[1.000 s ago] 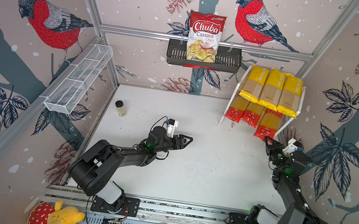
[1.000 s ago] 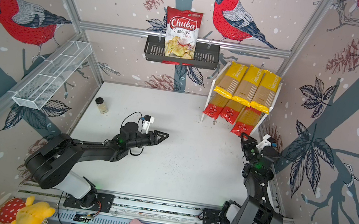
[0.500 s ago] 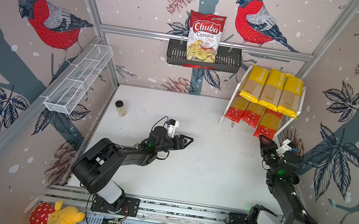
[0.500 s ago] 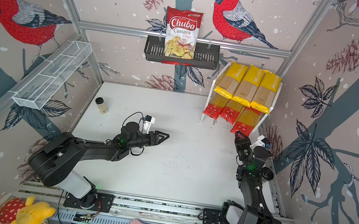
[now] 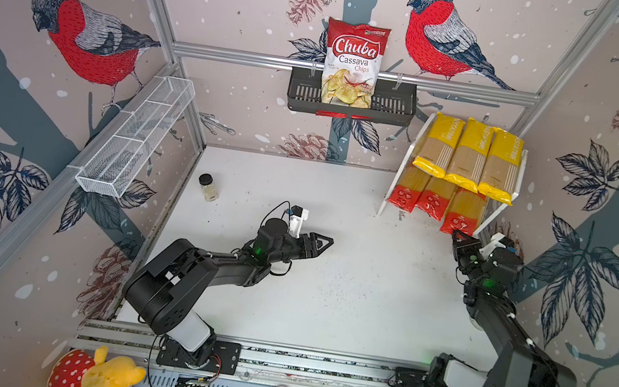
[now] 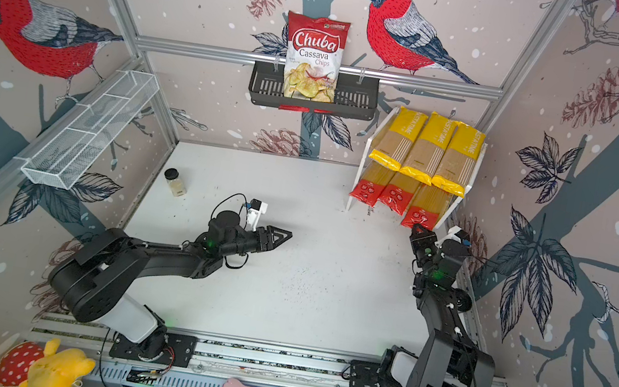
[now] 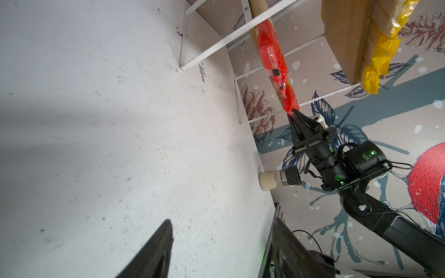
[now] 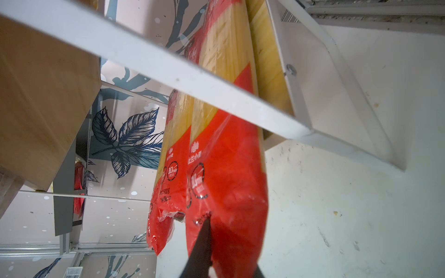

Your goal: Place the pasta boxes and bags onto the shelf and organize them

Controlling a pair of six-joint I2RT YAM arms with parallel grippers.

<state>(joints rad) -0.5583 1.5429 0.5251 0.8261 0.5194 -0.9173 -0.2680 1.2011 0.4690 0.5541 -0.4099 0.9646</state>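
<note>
Since all six pasta packets (image 5: pixel 469 156) sit on the shelf (image 5: pixel 399 179) at upper right, yellow above and red below, I read placing as done; right hand (image 5: pixel 456 235) looks pinched on the rightmost red packet (image 5: pixel 462 214), probably straightening it; left hand (image 5: pixel 323 243) apart, empty, over the mid desk (image 5: pixel 324 302).

"Chuba Cassava Chips" on bag (image 5: pixel 353 62)
</note>
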